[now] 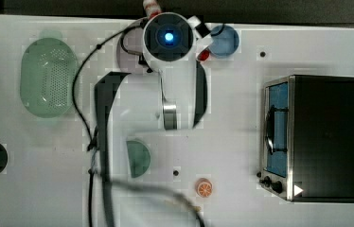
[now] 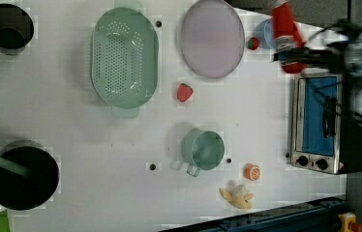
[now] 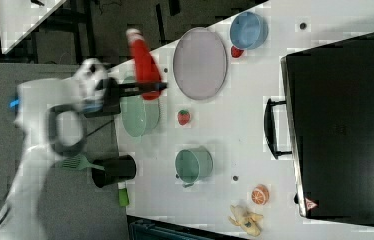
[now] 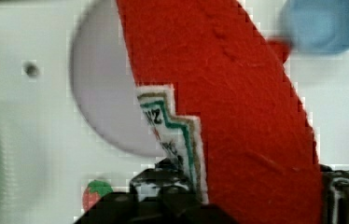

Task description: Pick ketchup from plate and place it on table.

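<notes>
The big white flat table (image 2: 72, 125) holds many toys. The black pincer (image 3: 142, 89) grips the red ketchup bottle with a whitish cap (image 3: 142, 60), squeezing its lower body. The bottle hangs high in the air, tilted, and the large pale lilac round plate (image 3: 200, 62) lies bare below. So the lifting looks done. Next the arm should carry it to bare table and lower it. The small blue round bowl (image 3: 247, 30) and the table's edge are near the plate.

The ketchup (image 3: 143, 64), a red bottle with a whitish cap and a green-edged label, hangs tilted in the air above the table (image 2: 72, 130). The plate (image 2: 212, 38), pale greyish-lilac and round, lies flat and bare on the white table, beside the green basket (image 2: 124, 58).
</notes>
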